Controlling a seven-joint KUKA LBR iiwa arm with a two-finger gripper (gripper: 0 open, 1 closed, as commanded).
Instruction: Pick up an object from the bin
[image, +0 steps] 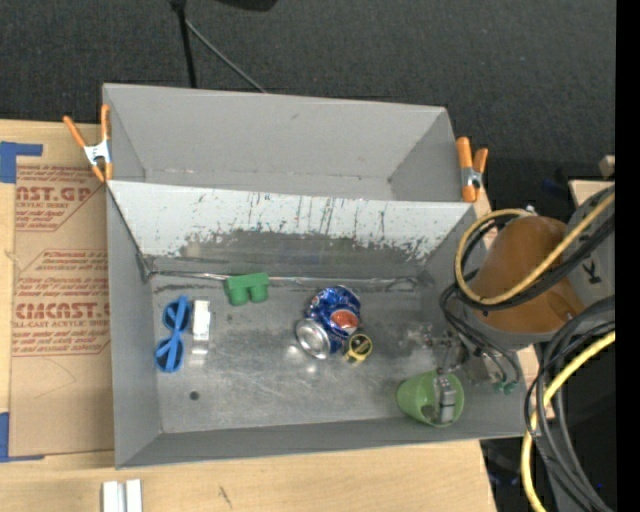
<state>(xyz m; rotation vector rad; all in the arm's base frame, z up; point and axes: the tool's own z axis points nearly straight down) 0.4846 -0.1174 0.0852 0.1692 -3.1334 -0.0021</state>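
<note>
Where the arm enters at the right, the tool (444, 398) sits at a green cup (415, 396) in the bin's (270, 150) front right corner; whether it is open I cannot tell. A crushed blue can (328, 320) lies mid-floor, apart.

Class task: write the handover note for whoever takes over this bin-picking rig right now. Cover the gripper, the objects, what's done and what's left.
Gripper: low in the near right corner of the bin, against a green rounded thing; open or shut can't be told.
Elsewhere on the floor: crushed blue can, yellow ring, green block, blue plastic piece, white block.
Done: nothing appears lifted.
Left: secure one thing and raise it out.
</note>
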